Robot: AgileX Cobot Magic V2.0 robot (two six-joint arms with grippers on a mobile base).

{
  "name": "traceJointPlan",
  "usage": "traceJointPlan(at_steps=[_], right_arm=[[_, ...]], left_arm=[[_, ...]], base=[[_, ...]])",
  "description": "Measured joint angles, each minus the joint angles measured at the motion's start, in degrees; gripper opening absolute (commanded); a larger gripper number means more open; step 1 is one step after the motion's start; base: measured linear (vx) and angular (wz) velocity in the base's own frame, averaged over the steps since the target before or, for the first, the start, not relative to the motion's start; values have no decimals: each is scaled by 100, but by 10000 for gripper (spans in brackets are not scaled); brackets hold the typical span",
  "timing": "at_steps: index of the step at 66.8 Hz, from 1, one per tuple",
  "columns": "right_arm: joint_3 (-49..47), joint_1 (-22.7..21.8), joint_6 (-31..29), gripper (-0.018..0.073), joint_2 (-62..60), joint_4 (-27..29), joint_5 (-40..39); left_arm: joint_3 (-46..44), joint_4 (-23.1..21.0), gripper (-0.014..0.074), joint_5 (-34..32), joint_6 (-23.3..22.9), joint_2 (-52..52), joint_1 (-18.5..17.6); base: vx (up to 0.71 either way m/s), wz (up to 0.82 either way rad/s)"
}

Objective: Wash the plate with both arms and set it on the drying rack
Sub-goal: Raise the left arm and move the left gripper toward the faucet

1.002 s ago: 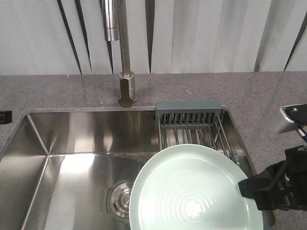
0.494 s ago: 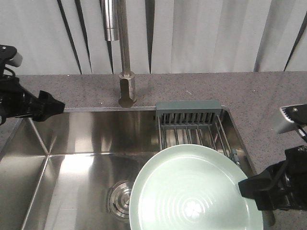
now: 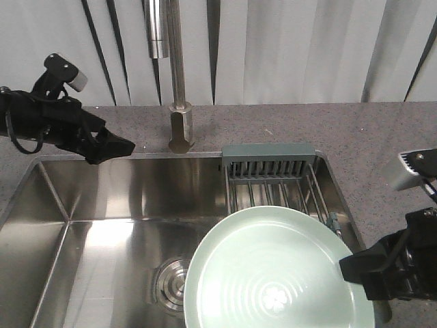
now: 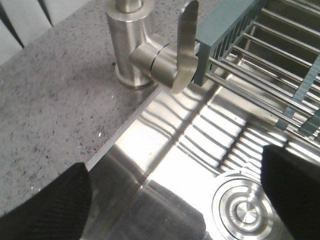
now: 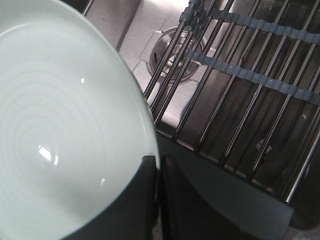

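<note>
Presently I log the following from my station.

1. Plate (image 3: 280,273): pale mint green, concentric rings, small clover mark at centre. It sits face up over the right half of the sink (image 3: 102,198), and its far rim covers the near wires of the drying rack (image 3: 273,181). I cannot tell whether it rests on those wires.

2. Right pincer (image 3: 351,268): clenched on the plate's right rim. My right wrist view shows the two black fingers (image 5: 142,200) pressed close together with the rim caught between them.

3. Left pincer (image 3: 119,145): released and holding nothing. My left wrist view shows its fingers (image 4: 50,200) spread wide at the lower corners. It hangs over the sink's far-left edge and points toward the tap (image 3: 179,82).

4. Drying rack: steel wires with a slotted grey-blue end piece at the back, set across the sink's right end.

5. Tap: steel column standing on the bench (image 3: 273,126) behind the sink, just left of the rack's end piece.

6. Drain (image 3: 171,283): round steel fitting in the sink floor, partly hidden by the plate's left edge.

7. Bench: speckled grey stone around the sink.
</note>
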Motion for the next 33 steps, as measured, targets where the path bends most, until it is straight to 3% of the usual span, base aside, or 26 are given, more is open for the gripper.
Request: traceJointPlan(at_steps=[18,33], right_arm=[[0,0,0,-4,0,0,0],[0,0,0,-4,0,0,0]], left_arm=[[-754,-33,627,213,672,735,-444],[-1474,-33,624,421,815,1227,-669]], base=[[0,0],[0,0]])
